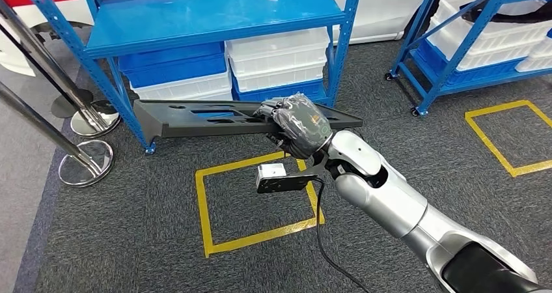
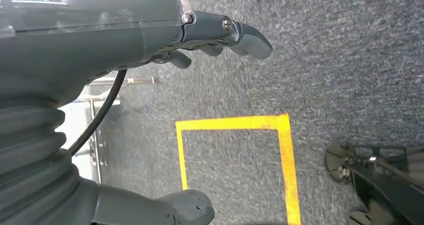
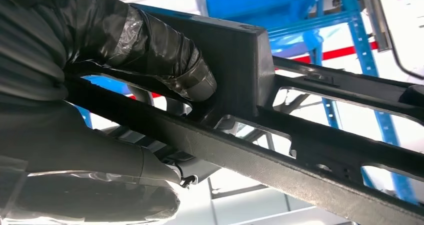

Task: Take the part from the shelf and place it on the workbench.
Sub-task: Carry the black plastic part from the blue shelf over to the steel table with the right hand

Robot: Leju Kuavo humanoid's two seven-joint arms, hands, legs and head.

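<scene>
Grey carpet (image 1: 130,241) lies below; the long black part (image 1: 195,118), level and crosswise before the blue shelf (image 1: 215,19), is gripped near its middle by the right hand (image 1: 296,125).

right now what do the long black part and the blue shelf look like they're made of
Long black part: likely moulded plastic, matt and slightly grainy, with cut-out slots and ribs; the right hand grips it. Blue shelf: probably painted sheet metal, smooth with a mild sheen, on slotted uprights.
</scene>
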